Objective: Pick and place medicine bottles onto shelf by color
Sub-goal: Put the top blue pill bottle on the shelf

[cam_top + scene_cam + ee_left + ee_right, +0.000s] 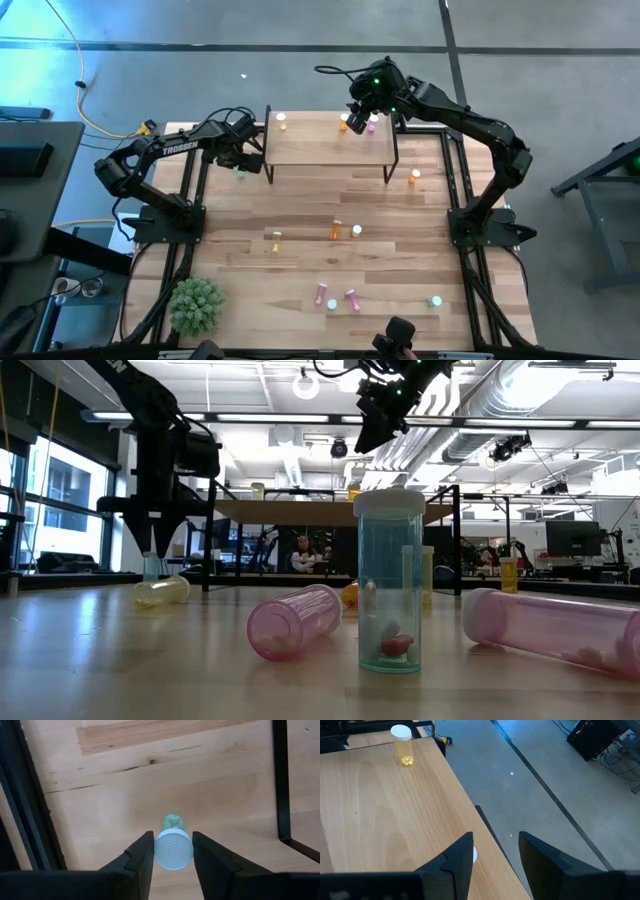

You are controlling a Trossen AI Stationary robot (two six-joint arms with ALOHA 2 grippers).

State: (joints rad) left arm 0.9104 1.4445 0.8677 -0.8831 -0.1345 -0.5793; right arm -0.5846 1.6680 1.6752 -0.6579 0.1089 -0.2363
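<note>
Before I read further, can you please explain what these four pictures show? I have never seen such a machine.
It is a robot with two dark arms at a wooden table. Each arm ends in a two-finger pincer.

One picture looks straight down from above, one looks level across the tabletop, and two come from cameras on the wrists.

Small medicine bottles, pink, orange, yellow and green, are scattered on the table. A low wooden shelf at the far side carries a yellow bottle and some others.

The left pincer is down beside the shelf, its fingers either side of a green bottle; a firm grip is not certain. The right pincer hovers open over the shelf, holding nothing.
</note>
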